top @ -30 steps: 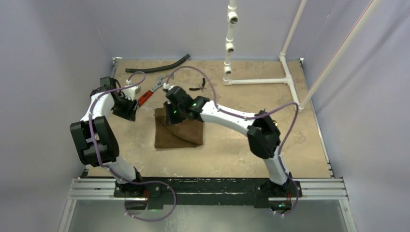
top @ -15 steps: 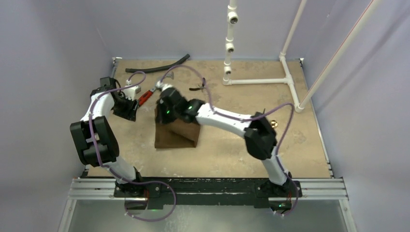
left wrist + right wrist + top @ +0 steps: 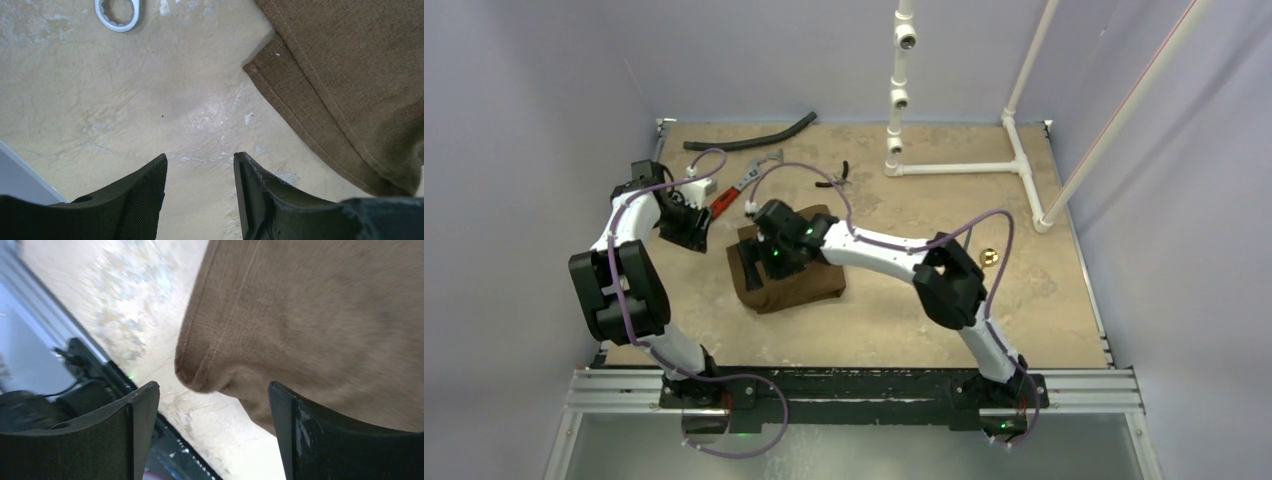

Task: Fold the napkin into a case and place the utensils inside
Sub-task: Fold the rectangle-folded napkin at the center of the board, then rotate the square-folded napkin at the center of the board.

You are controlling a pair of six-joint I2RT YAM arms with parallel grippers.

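Note:
The dark-brown napkin [image 3: 799,283] lies folded on the table's middle. My right gripper [image 3: 752,265] hovers over its left edge, open. In the right wrist view a rounded folded corner of the napkin [image 3: 300,315] hangs just past the spread fingertips of that gripper [image 3: 212,390], with nothing between them. My left gripper [image 3: 690,230] stands to the left of the cloth. It is open over bare tabletop [image 3: 200,160], and the napkin's stitched hem [image 3: 350,75] shows at the upper right of its view. The utensils are out of view.
A black hose [image 3: 749,138] lies at the back. A red-handled wrench [image 3: 729,195] sits near my left gripper, its ring end [image 3: 116,12] in the left wrist view. Black pliers [image 3: 836,178], a white pipe frame [image 3: 954,168] and a small brass object [image 3: 991,257] are to the right.
My right gripper swung toward the near edge with the napkin's edge, then opened and let the cloth go. The napkin now lies folded over. The left arm has not moved.

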